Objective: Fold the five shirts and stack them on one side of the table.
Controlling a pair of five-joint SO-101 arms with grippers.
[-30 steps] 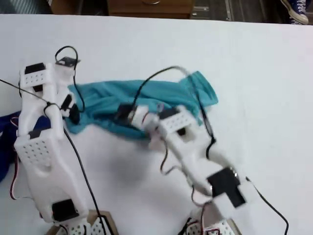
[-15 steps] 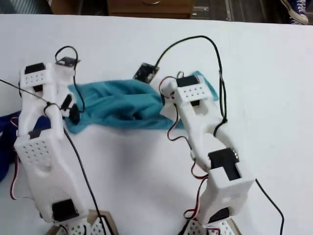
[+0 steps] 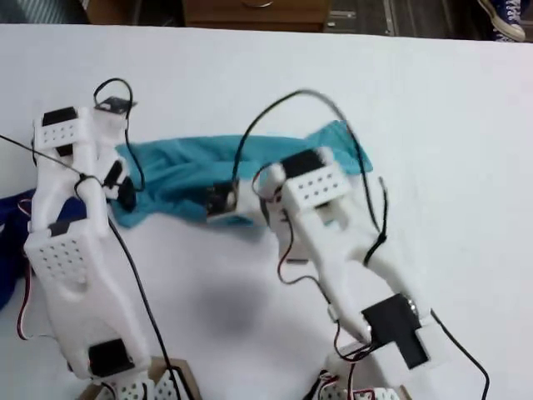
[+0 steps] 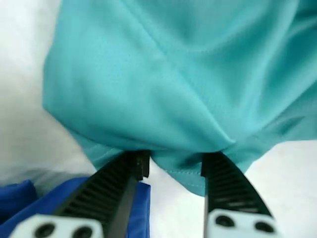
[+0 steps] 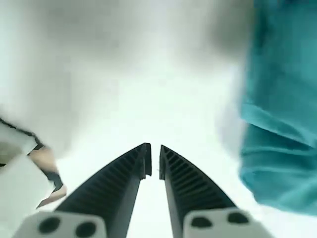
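High view | teal shirt (image 3: 179, 171) crumpled on table (image 3: 433, 100) | left gripper (image 4: 173, 166) spread wide astride its hem | right gripper (image 5: 152, 161) pinched together, empty, beside it | tip: grab opposite corners, pull flat first

- The teal shirt (image 3: 183, 171) is partly hidden in the high view: the left arm (image 3: 67, 250) covers one end, and the right arm (image 3: 333, 242) covers its middle.
- The right arm is blurred above the teal shirt.
- The blue shirt (image 3: 10, 242), beside the teal shirt's covered end, is cut off by the picture's edge.
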